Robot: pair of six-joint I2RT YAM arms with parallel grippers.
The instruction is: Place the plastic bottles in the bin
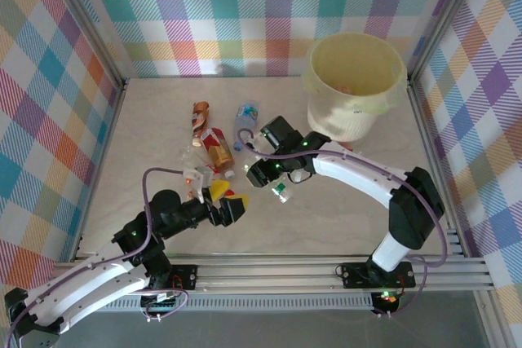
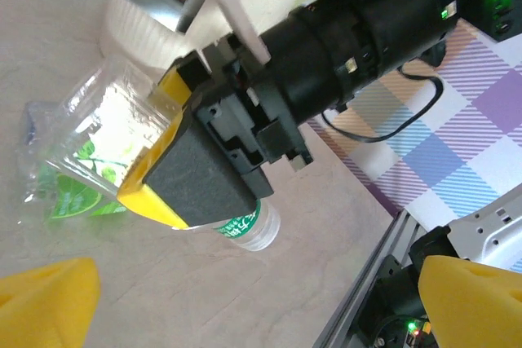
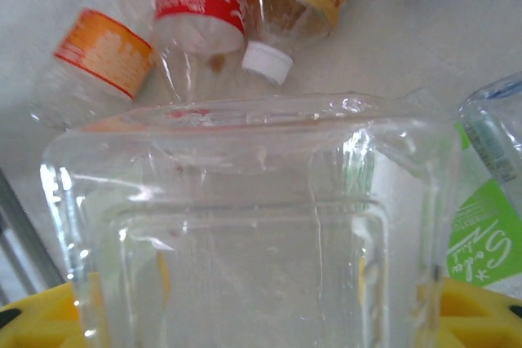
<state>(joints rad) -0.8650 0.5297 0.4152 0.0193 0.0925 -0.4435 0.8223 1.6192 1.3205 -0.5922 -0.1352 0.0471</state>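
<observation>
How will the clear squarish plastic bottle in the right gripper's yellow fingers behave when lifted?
The clear squarish plastic bottle looks empty, so probably very light. Its thin, creased walls will likely buckle under the right gripper, and the glossy surface may slip.

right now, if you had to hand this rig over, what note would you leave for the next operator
Left hand: open, holding nothing, just near of the bottle cluster.
Right hand: shut on a clear squarish bottle, up above the table, not yet at the bin.
Other bottles: lying in a cluster on the table, left of the bin.
Done: one bottle gripped; what is already in the bin is hard to tell.
Left: carry the clear bottle to the bin, drop it, then move the rest of the cluster.
</observation>
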